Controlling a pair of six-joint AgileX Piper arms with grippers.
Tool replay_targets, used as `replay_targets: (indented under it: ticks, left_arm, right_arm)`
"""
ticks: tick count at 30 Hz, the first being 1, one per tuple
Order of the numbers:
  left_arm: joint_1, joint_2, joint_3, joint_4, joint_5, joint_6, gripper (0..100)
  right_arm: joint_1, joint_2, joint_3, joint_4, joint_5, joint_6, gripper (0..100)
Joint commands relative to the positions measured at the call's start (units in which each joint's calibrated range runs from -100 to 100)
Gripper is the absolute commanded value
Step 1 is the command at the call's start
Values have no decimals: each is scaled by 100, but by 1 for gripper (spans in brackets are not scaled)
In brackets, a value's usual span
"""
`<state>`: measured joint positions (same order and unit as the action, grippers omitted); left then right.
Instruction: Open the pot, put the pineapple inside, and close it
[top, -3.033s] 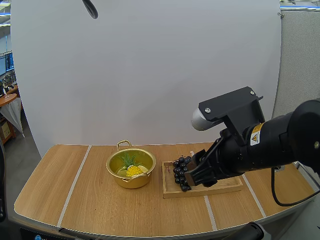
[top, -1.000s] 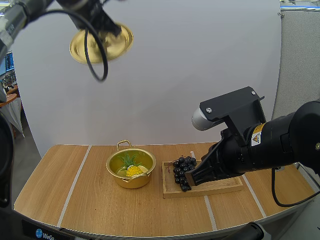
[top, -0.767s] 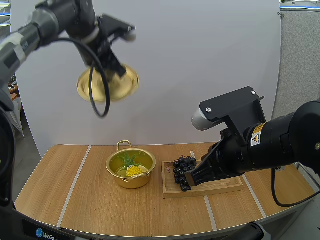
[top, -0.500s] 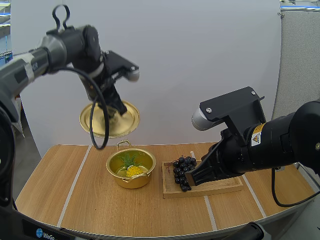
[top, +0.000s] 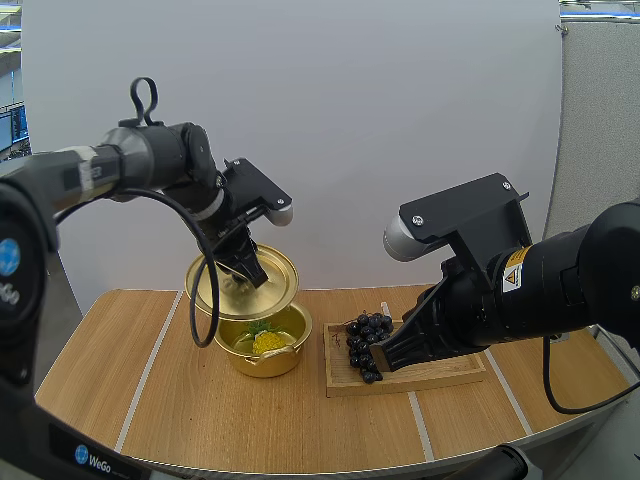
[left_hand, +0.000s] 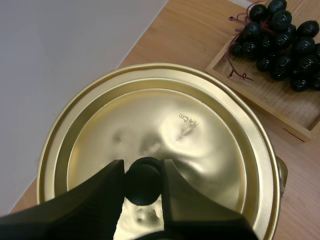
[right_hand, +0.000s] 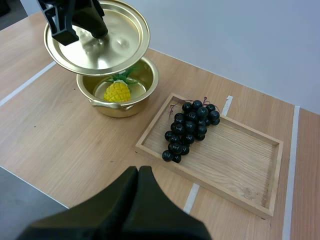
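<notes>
Closing step: your left gripper (left_hand: 142, 170) pinched the knob (left_hand: 142, 182) of the lid (left_hand: 200, 125), tilted just over the pot (top: 265, 362) holding the pineapple (right_hand: 116, 91); right gripper (right_hand: 138, 172) had fingers together; next, level and lower it.

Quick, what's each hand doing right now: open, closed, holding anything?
Left hand: closed on the knob of the gold lid, holding it over the pot.
Right hand: closed, holding nothing.
</notes>
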<state>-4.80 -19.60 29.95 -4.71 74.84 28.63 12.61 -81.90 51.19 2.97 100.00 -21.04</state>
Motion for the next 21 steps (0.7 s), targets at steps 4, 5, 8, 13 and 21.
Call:
replay_targets:
  ticks: [4,5,8,13,21]
  left_arm:
    - [-24,829,41,-820,-239,603,0]
    - [-24,879,41,-920,-260,689,0]
    - [-24,1005,41,-1044,-316,825,0]
    - [18,1211,41,-1110,-395,1015,0]
    - [371,1537,41,-1624,-144,1531,0]
  right_arm:
    - [-23,-50,2,22,0,-16,0]
    - [-23,-50,2,22,0,-16,0]
    - [-23,-50,2,22,0,-16,0]
    - [-23,-50,2,22,0,-16,0]
    - [-23,-50,2,22,0,-16,0]
